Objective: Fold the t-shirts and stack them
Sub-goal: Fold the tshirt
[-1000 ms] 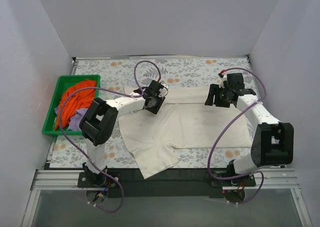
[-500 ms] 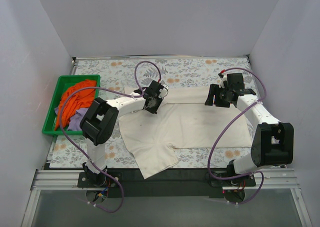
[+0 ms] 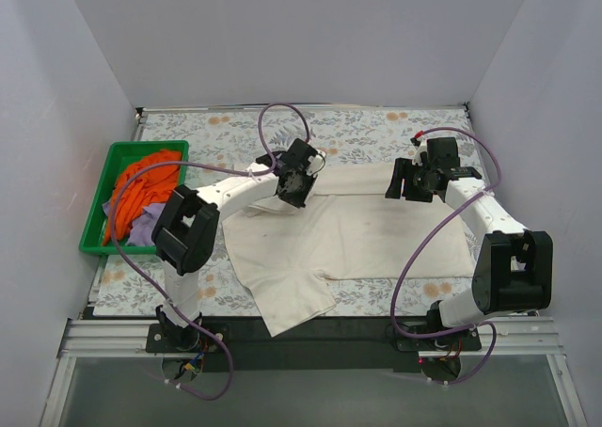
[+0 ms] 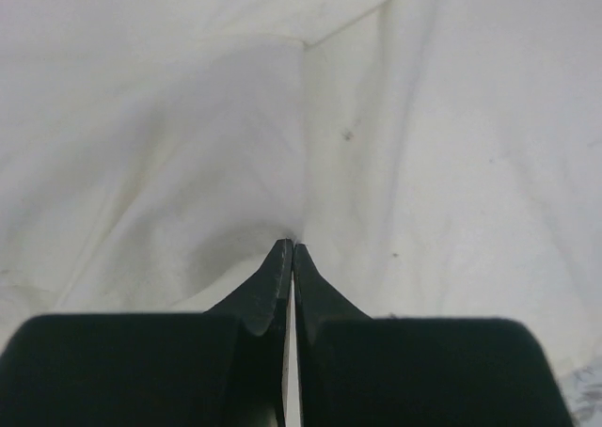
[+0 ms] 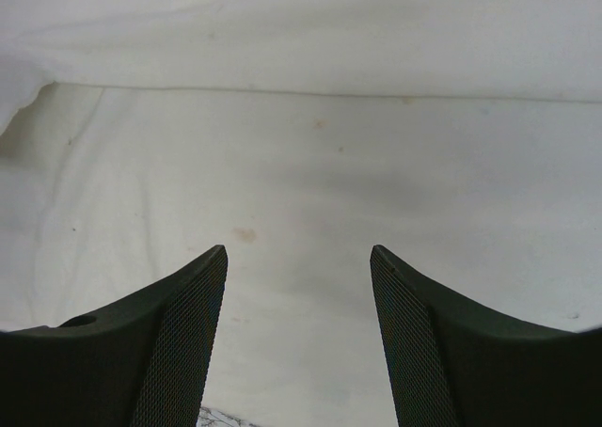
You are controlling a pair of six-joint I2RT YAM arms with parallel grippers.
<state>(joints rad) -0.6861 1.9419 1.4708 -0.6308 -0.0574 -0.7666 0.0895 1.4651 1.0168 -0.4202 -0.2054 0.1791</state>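
Right of tray [image 3: 141, 146], left end effector [image 4: 288, 246] pinching cream t-shirt [image 3: 376, 234], right end effector [image 5: 298, 250] parted.

The cream t-shirt [image 4: 423, 117] is matt creased cloth; the right tool [image 5: 299, 253] has black mesh-textured pads [image 5: 183, 352].

Bench: a flat top covered in a pale floral-print sheet [image 3: 376, 126], with a dark strip along its near edge.
Middle to right: a large cream cloth t-shirt [image 3: 376, 234] lies spread flat on the print, with faint brownish spots on the fabric.
Near edge: one corner of the t-shirt reaches past the print onto the dark strip.
Left side: a green rectangular plastic tray [image 3: 141, 146] sits on the bench, well apart from the t-shirt.
Far strip: bare floral print.
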